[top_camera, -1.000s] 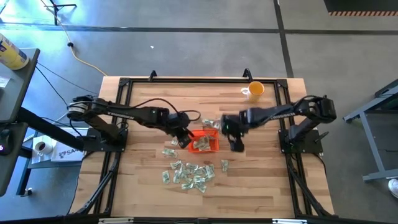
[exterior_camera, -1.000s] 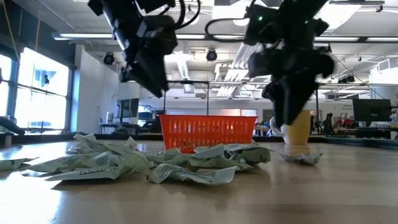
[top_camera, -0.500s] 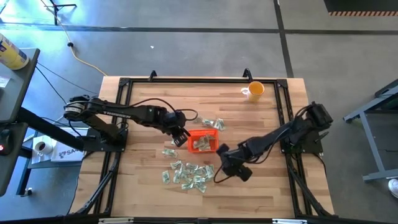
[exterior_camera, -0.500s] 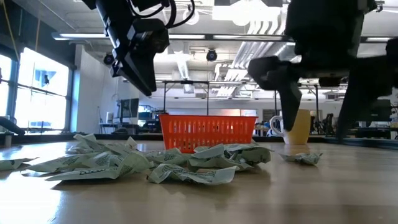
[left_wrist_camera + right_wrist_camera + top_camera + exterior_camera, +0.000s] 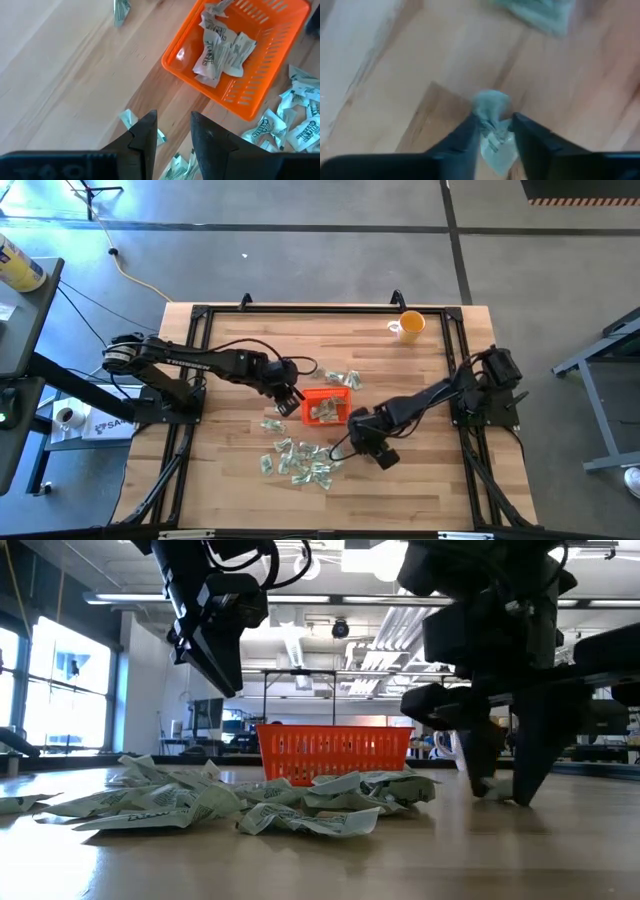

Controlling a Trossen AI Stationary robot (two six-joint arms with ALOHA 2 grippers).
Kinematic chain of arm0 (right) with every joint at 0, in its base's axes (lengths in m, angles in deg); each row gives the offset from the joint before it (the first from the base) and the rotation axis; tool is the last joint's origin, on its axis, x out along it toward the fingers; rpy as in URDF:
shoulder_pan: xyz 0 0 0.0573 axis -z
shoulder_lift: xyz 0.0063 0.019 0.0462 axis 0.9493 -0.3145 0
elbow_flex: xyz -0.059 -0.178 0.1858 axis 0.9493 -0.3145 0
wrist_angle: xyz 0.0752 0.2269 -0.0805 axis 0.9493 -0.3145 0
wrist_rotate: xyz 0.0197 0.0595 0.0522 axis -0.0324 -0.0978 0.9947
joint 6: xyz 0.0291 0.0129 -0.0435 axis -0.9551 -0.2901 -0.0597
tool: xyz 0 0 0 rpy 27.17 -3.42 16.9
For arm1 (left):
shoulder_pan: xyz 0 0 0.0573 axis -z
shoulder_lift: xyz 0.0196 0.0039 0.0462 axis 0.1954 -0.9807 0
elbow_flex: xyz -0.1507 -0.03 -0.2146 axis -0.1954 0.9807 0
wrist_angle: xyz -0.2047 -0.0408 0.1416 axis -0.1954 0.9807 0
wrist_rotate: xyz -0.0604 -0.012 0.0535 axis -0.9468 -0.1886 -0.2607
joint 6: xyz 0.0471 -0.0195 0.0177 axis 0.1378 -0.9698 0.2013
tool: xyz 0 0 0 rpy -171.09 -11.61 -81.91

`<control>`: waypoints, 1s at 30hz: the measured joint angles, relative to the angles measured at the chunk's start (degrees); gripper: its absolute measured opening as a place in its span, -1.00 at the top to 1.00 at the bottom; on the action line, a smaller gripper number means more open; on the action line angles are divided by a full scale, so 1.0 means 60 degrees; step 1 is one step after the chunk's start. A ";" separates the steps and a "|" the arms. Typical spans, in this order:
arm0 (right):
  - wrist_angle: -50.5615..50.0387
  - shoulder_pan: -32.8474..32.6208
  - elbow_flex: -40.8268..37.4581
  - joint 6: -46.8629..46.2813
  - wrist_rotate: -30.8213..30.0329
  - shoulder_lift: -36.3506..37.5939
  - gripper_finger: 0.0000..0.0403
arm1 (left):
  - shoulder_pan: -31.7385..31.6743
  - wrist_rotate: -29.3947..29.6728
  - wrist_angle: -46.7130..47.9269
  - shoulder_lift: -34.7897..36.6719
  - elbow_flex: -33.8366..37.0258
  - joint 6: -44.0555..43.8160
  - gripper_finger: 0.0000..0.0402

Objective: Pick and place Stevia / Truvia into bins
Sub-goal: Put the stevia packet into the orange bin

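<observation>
Right gripper (image 5: 492, 131) down on the table (image 5: 420, 480), fingers pinched on one green-and-white packet (image 5: 492, 135).

Nearest the front edge: a loose heap of packets (image 5: 300, 460) on the wood, with the right gripper just beside it, pinching its packet right at the tabletop. Behind the heap: the orange tray (image 5: 327, 408), several packets already inside (image 5: 220, 47). Beside the tray: left gripper (image 5: 170, 132) raised off the table, fingers narrowly parted, empty. Behind the tray: more packets (image 5: 342, 379). Farthest back: an orange-yellow cup (image 5: 410, 325).
</observation>
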 joint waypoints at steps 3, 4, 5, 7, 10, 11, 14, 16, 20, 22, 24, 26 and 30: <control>-0.0786 0.0001 0.0360 -0.0577 -0.0024 -0.0035 0.82 | 0.0000 0.0000 -0.0012 0.0000 0.0001 0.0001 0.25; -0.1080 -0.0009 0.0563 -0.0788 -0.0066 -0.0046 0.90 | 0.0000 0.0000 -0.0011 0.0000 -0.0003 0.0002 0.25; -0.1361 -0.0013 0.0758 -0.0988 -0.0174 -0.0011 0.94 | 0.0000 0.0000 -0.0002 0.0000 -0.0002 0.0000 0.26; -0.1561 0.0010 0.1193 -0.1316 -0.0796 0.0136 0.91 | 0.0000 0.0000 0.0059 0.0000 -0.0001 0.0003 0.26; -0.1529 0.0282 0.2012 -0.1410 -0.1683 0.0510 0.88 | 0.0000 0.0000 0.0424 0.0000 0.0001 -0.0001 0.26; -0.1640 0.0445 0.2269 -0.1435 -0.1810 0.0558 0.91 | 0.0000 0.0000 0.0608 0.0000 0.0001 0.0001 0.26; -0.1797 0.1050 0.2946 -0.1327 -0.1849 0.0594 0.97 | 0.0041 0.0053 0.1462 0.0095 0.0005 -0.0036 0.26; -0.1369 0.1483 0.3129 -0.1208 -0.1592 0.0567 0.93 | 0.0201 0.0410 0.1830 0.0183 0.0038 -0.0074 0.26; -0.0914 0.2321 0.3171 -0.2264 -0.0961 0.0066 0.69 | 0.0522 0.0829 0.1730 0.0478 0.0329 -0.0582 0.26; -0.0995 0.2610 0.3137 -0.2764 -0.0421 -0.0081 0.51 | 0.0502 0.0650 0.1521 0.0521 0.0600 -0.1074 0.26; -0.0910 0.2764 0.3182 -0.3050 -0.0198 -0.0081 0.30 | 0.0469 0.0480 0.1113 0.0520 0.0895 -0.1443 0.26; -0.1000 0.2796 0.3190 -0.3128 -0.0129 -0.0066 0.07 | 0.0333 0.0366 0.0558 0.0521 0.1189 -0.1806 0.25; -0.1118 0.2735 0.3172 -0.3141 -0.0394 0.0005 -0.33 | 0.0084 0.0332 -0.0416 0.0510 0.1476 -0.2154 0.16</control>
